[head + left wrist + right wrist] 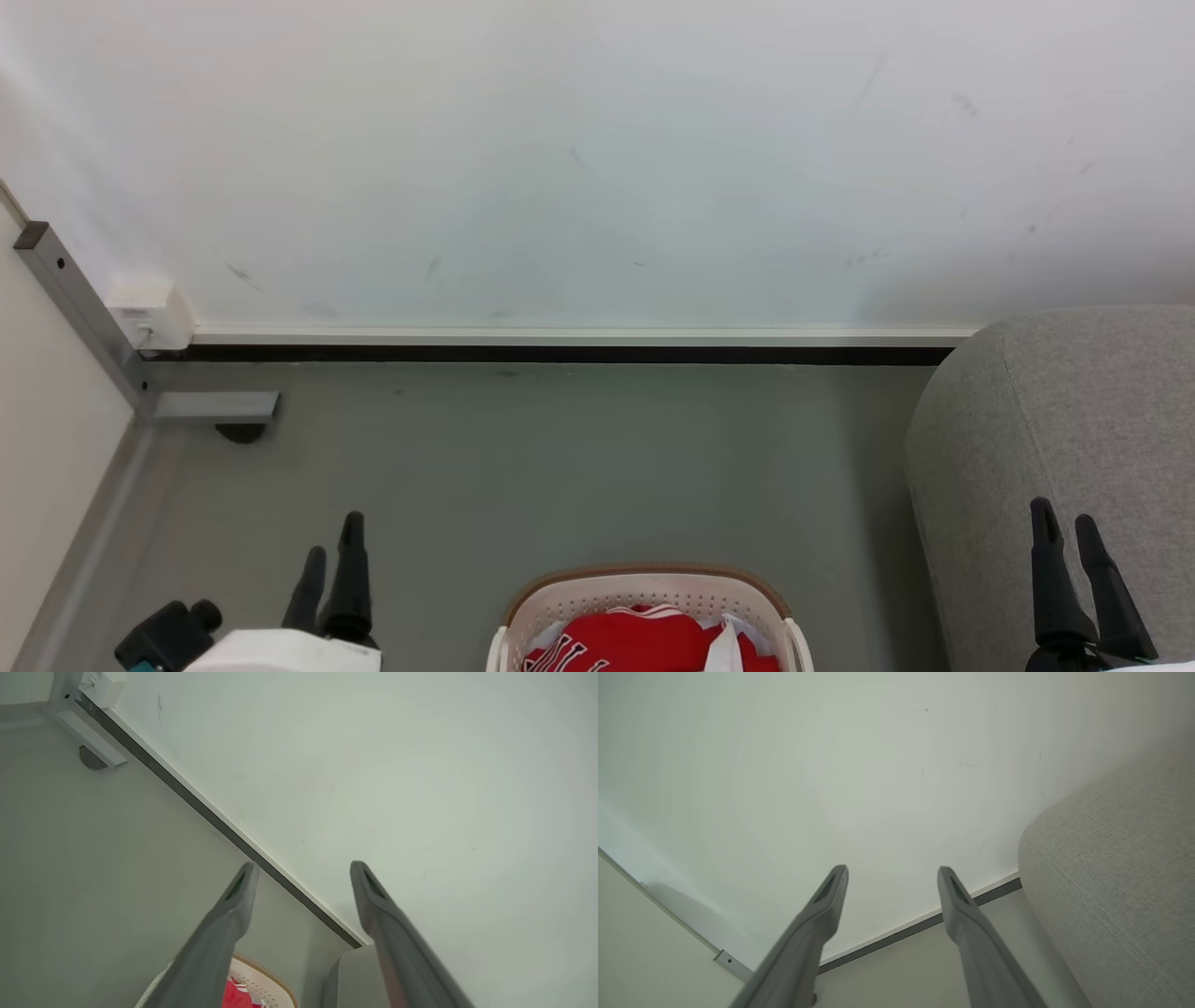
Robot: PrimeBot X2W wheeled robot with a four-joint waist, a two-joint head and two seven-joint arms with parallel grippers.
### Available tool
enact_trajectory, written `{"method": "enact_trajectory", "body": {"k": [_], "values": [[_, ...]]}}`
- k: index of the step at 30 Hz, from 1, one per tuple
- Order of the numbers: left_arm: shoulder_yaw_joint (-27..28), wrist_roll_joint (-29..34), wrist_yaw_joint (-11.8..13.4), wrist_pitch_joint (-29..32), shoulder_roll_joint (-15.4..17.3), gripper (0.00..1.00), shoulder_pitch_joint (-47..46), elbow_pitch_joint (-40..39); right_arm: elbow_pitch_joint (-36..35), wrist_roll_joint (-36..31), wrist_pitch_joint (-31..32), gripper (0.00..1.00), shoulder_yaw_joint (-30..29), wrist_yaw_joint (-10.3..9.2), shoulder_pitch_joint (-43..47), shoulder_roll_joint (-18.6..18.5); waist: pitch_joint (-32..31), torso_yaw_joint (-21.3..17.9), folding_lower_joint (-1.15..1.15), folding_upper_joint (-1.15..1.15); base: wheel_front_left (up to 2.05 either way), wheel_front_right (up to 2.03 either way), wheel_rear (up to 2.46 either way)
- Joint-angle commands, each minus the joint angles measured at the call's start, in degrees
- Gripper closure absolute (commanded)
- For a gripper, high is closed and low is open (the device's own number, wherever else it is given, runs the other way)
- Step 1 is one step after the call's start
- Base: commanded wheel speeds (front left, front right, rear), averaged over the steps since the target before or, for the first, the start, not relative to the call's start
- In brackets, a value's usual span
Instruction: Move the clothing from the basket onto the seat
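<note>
Left claw [334, 537] and right claw [1064, 513] hang apart, empty, with red fabric clothing [644, 639] in the cream perforated plastic basket [649, 571] at 6 o'clock apparently awaiting a first downward reach.

The left tool [335, 534] and right tool [1062, 511] each have two long, dark, tapering fingers [217, 938], slotted near the tips. The left forearm shell [280, 651] is white; beside it sits a black module [168, 635] with a teal mark.
</note>
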Motion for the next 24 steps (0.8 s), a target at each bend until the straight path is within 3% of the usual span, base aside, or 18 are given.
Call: {"method": "enact_trajectory", "body": {"k": [1, 24], "values": [[-0.07, 2.88, 0.16, -0.62, 0.60, 0.00, -0.03, -0.66, -0.25, -2.93, -0.41, 0.00, -1.00, 0.21, 0.00, 0.10, -0.04, 0.06, 0.00, 0.00, 0.00, 0.00, 0.00], [-2.12, 21.07, 0.11, -4.28, 2.65, 0.00, 1.18, -0.65, 2.12, -23.72, -0.55, 0.00, -5.53, 0.29, 1.26, 3.32, -0.23, 0.64, 0.00, 0.00, 0.00, 0.00, 0.00]]}}
